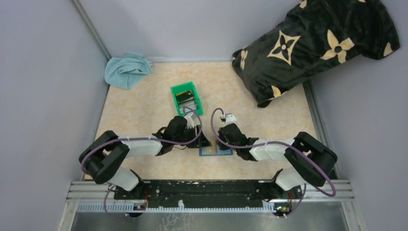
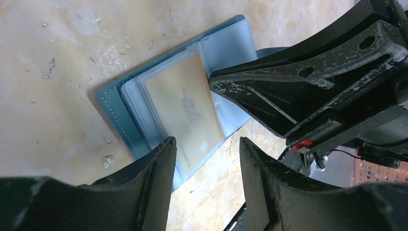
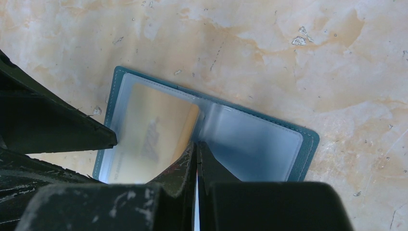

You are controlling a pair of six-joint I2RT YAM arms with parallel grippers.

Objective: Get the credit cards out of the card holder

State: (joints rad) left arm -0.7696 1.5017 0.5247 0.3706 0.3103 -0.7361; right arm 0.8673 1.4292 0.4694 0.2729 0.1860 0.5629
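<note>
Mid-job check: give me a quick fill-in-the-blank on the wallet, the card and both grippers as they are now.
The card holder lies ____ on the table.
The credit card in its sleeve is ____ coloured.
The right gripper is ____, tips at the holder's fold.
The left gripper is ____.
Missing: open, tan, shut, open.

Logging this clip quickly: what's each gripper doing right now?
Left gripper: open, jaws apart over the tan card.
Right gripper: closed, tips on the open card holder, gripping nothing visible.

Tan credit card [image 2: 185, 110] sits in open card holder [image 2: 108, 102].
</note>
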